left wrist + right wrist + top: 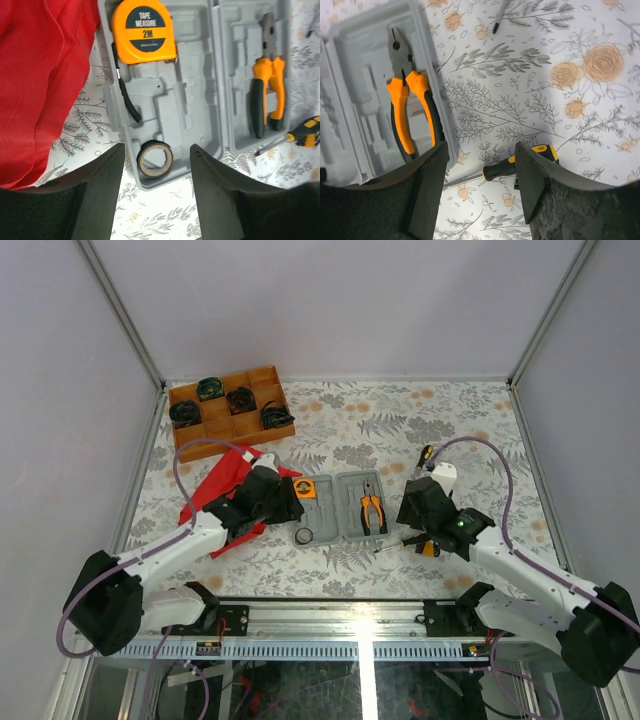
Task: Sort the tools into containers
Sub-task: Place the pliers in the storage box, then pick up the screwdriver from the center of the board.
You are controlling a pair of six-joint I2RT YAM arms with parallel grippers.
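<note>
Partway: round orange tape measure (306, 489) and orange-and-black pliers (372, 510) seated in open grey plastic tool case (340, 508) at centre; two black-and-yellow-handled screwdrivers (420, 545) (424, 454) still on surface right of it; left gripper (156, 149) and right gripper (481, 147) jaws apart, holding nothing.

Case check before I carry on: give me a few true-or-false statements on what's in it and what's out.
1. The pliers lie in the case. True.
2. The tape measure sits on the red cloth. False: it sits in the case's left half.
3. A screwdriver lies on the table, outside the case. True.
4. The case is shut. False: it lies open, both halves flat.
</note>
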